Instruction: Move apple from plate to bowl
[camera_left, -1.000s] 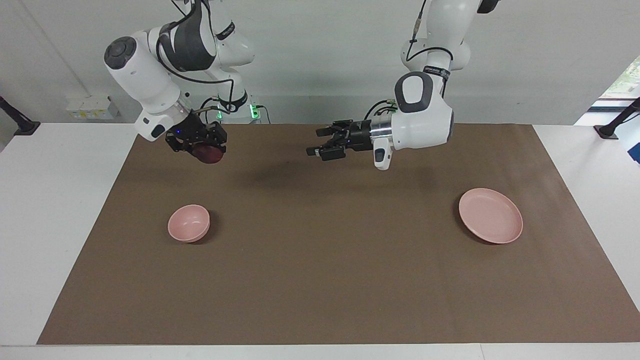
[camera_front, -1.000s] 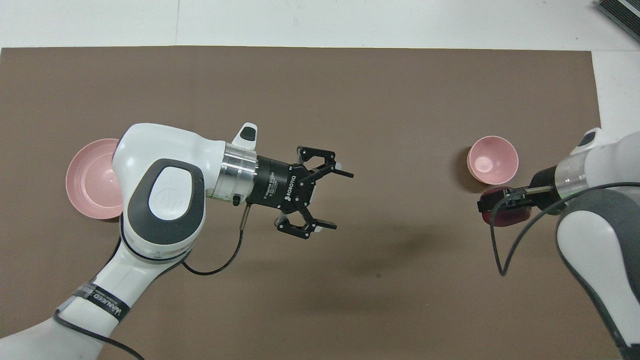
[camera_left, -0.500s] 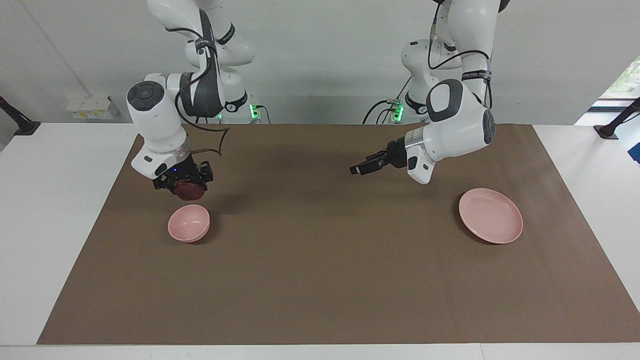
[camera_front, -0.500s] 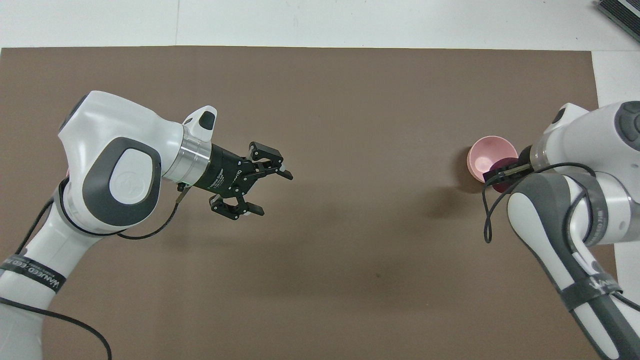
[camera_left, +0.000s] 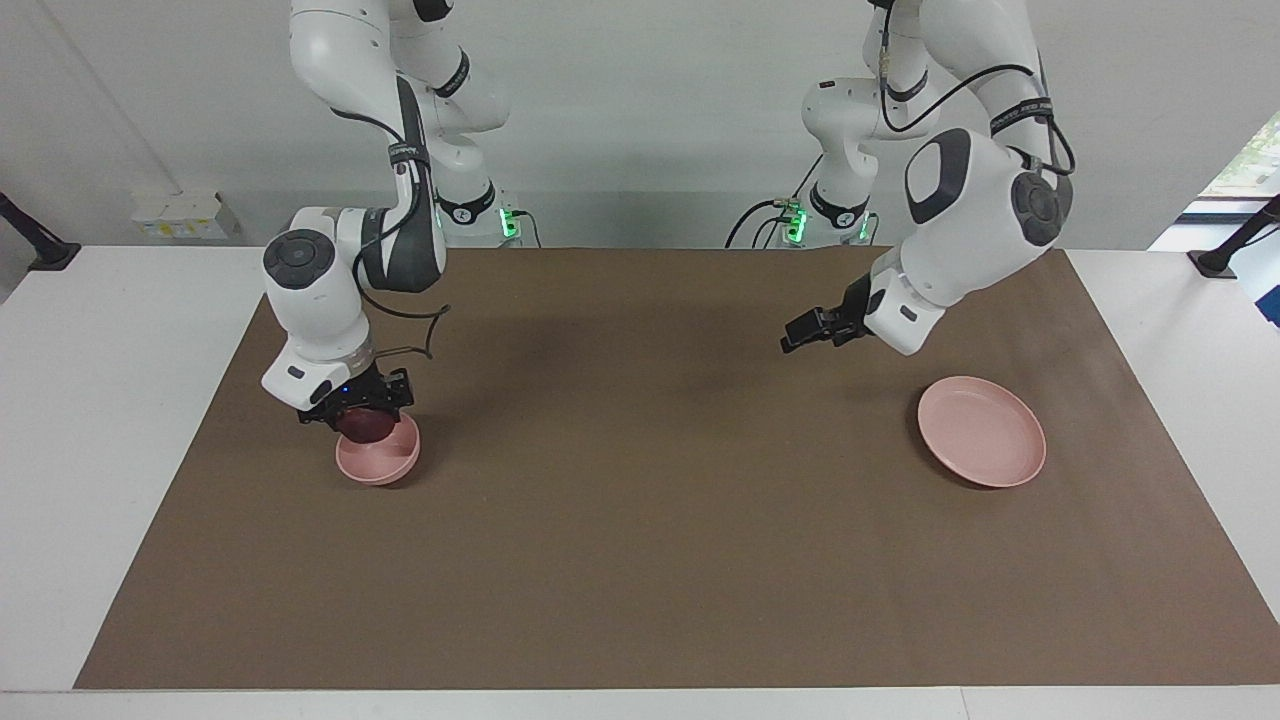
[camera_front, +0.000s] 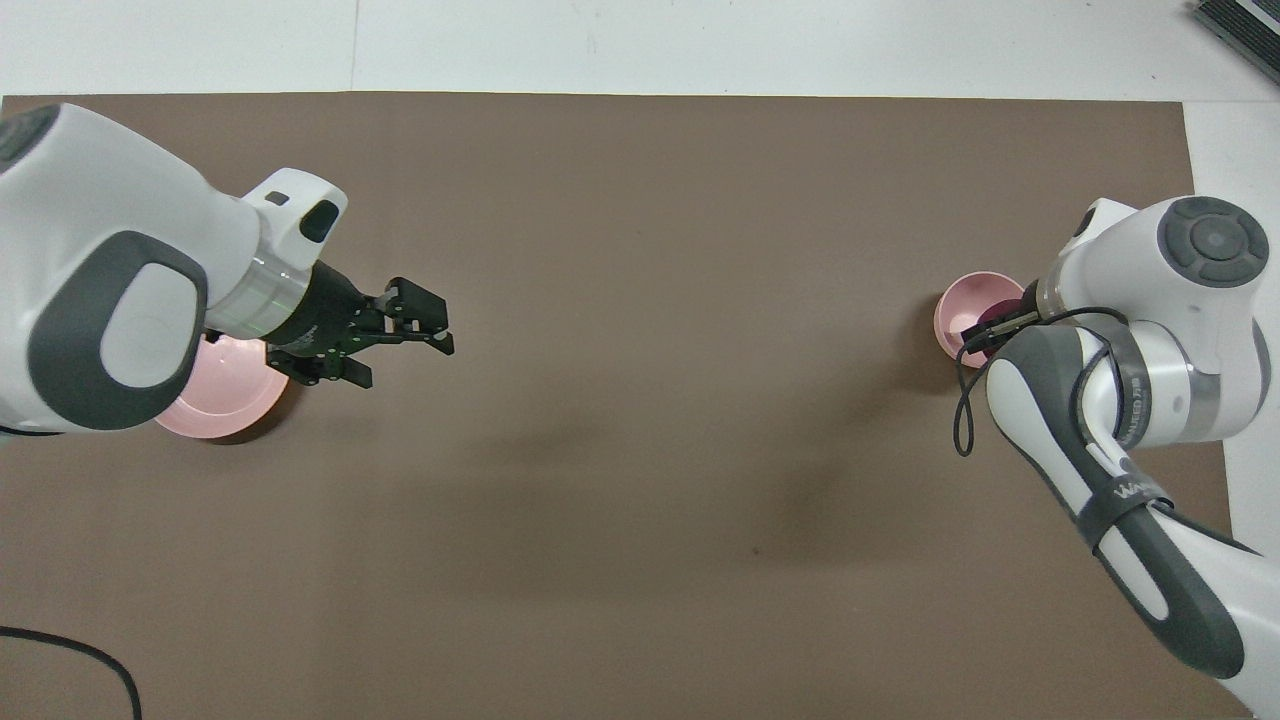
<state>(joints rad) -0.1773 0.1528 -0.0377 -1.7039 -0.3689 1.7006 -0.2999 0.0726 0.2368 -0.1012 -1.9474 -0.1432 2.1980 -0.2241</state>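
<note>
The right gripper (camera_left: 362, 420) grasps the apple (camera_left: 364, 424) directly above the bowl (camera_left: 380, 462), seemingly dipped just inside its rim, toward the right arm's end of the desk (camera_left: 640, 560). The left gripper (camera_left: 812, 330), released, moves back near the empty plate (camera_left: 982, 432).

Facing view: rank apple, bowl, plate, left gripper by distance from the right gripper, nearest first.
1. apple: held in the right gripper, low over the bowl.
2. bowl: just under it, at the right arm's end of the table.
3. left gripper: up over the mat, near the plate.
4. plate: bare, at the left arm's end.
</note>
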